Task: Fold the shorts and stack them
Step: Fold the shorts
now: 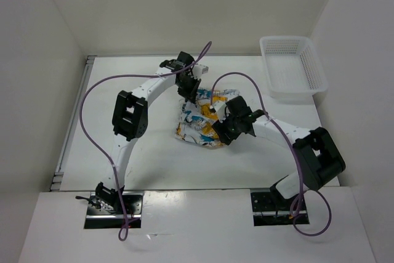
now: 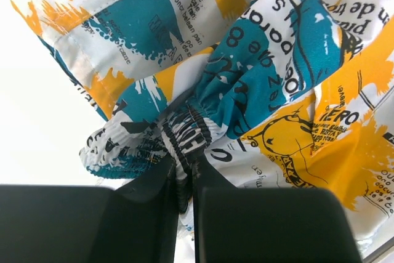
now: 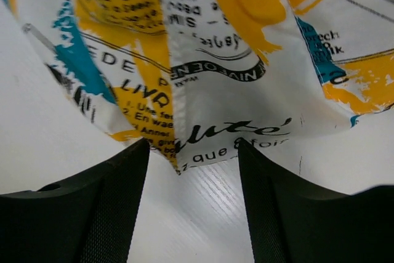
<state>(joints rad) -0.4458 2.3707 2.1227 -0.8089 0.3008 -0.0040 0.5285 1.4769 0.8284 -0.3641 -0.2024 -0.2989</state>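
Note:
The shorts [image 1: 198,125] lie bunched in the middle of the table, white with teal, yellow-orange and black print. My left gripper [image 1: 189,92] is at their far edge, shut on the gathered elastic waistband [image 2: 184,137], which is pinched between its black fingers [image 2: 151,214]. My right gripper [image 1: 217,115] is over the shorts' right side, open. In the right wrist view a hem corner [image 3: 203,146] hangs between the two spread fingers [image 3: 114,201] above the bare table, not gripped.
A white plastic mesh basket [image 1: 291,68] stands at the back right of the table. White walls enclose the table on three sides. Purple cables loop over both arms.

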